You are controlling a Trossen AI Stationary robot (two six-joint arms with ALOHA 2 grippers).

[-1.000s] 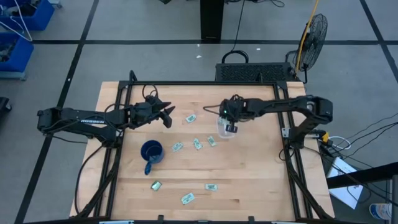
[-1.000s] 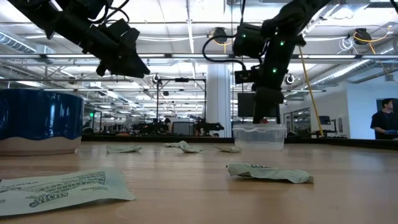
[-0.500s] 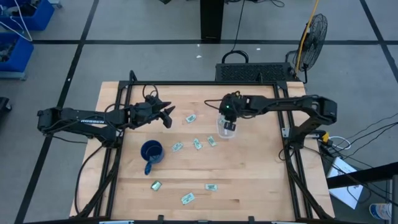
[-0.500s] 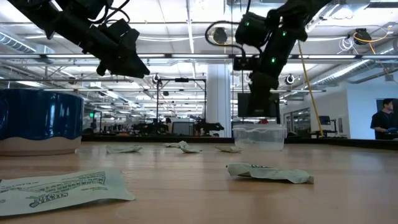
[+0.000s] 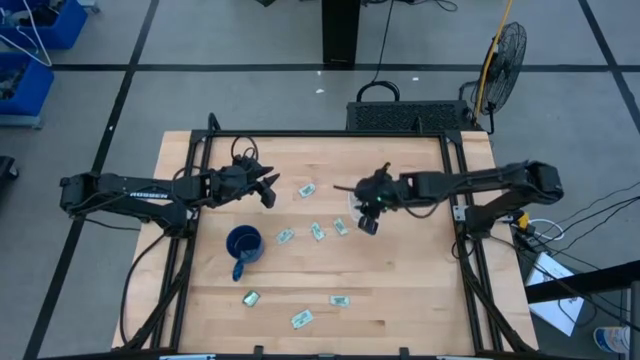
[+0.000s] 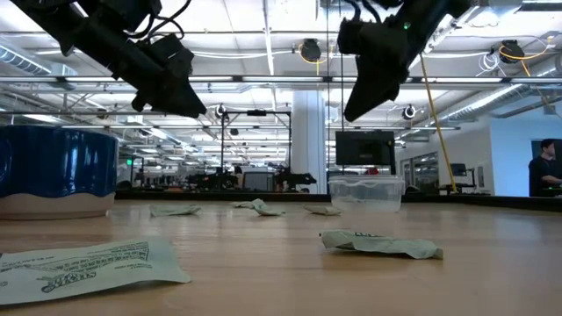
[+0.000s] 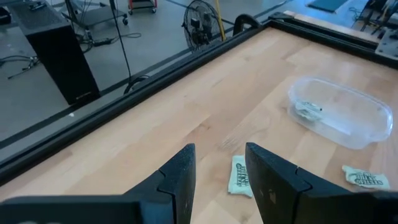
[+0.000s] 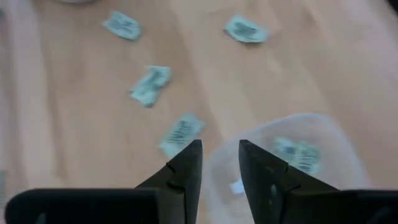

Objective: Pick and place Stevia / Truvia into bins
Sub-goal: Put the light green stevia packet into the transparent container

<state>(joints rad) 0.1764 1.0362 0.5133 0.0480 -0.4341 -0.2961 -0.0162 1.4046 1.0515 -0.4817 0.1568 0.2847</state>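
While the right gripper (image 5: 368, 222) is held above the table, tilted over the near rim of the clear bin (image 7: 336, 112), its fingers (image 8: 186, 163) are parted a little and nothing is gripped. One packet (image 7: 309, 111) is seen inside the bin. Loose packets (image 5: 316, 231) are scattered between bin and blue mug (image 5: 243, 246), with bare wood around them. The left gripper (image 5: 268, 187) is raised near the far edge, slightly parted, empty

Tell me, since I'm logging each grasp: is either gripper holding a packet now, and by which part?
Nothing is held. The right gripper hangs open above the clear plastic bin; the left gripper is open too, over a pale green paper packet.
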